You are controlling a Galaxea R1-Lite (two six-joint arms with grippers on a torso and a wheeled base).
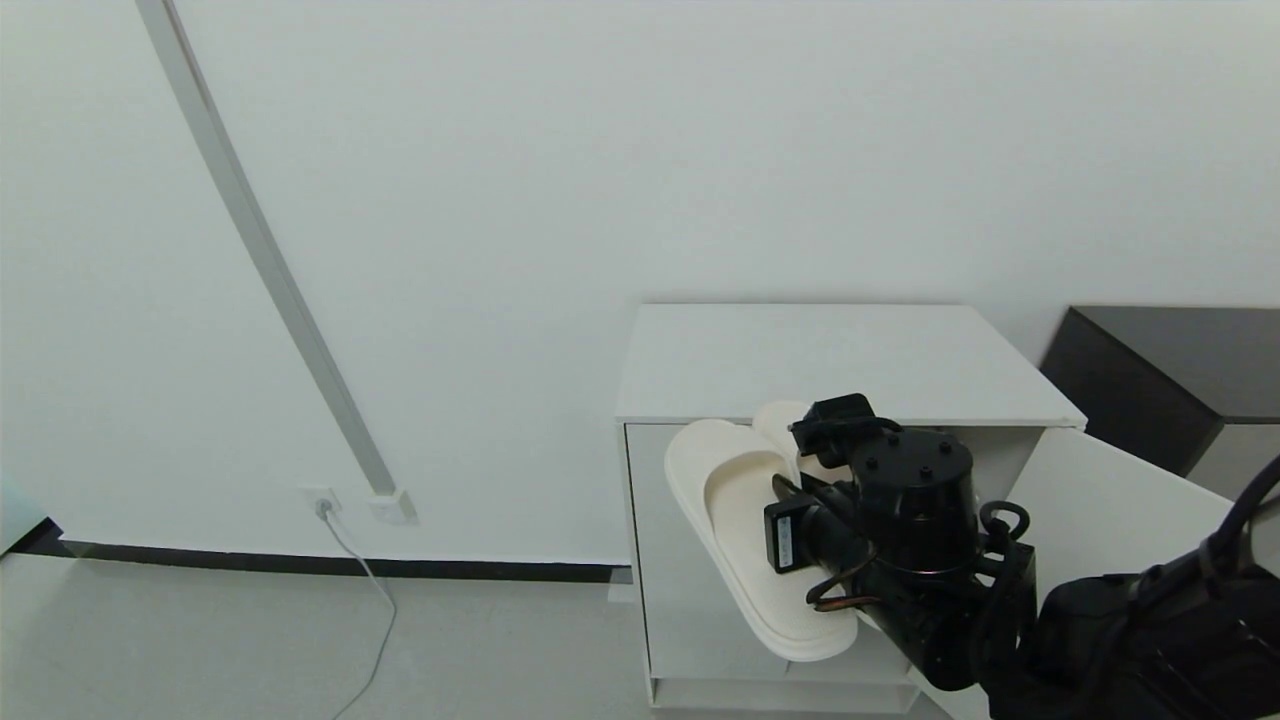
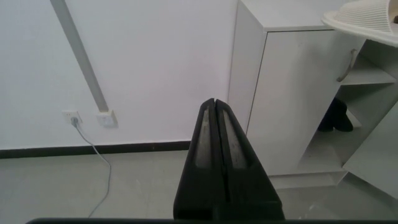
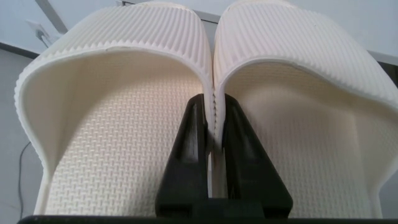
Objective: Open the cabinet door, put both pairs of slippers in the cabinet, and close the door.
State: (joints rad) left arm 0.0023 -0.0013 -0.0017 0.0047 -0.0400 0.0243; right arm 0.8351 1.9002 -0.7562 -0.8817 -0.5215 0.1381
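Cream slippers (image 3: 124, 124) are pinched by their touching inner walls in your right fingers (image 3: 193, 155), so both reach the cabinet (image 1: 840, 360) together; left fingers (image 2: 205, 155) are pressed together, empty.

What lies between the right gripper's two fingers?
The touching inner edges of the two cream slippers, pinched together by the right gripper; the right wrist view shows it.

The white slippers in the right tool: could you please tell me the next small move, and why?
Probably ease the white slippers forward into the open cabinet: the right tool grips both inner edges, the door stands open, and the pair hangs outside its front.
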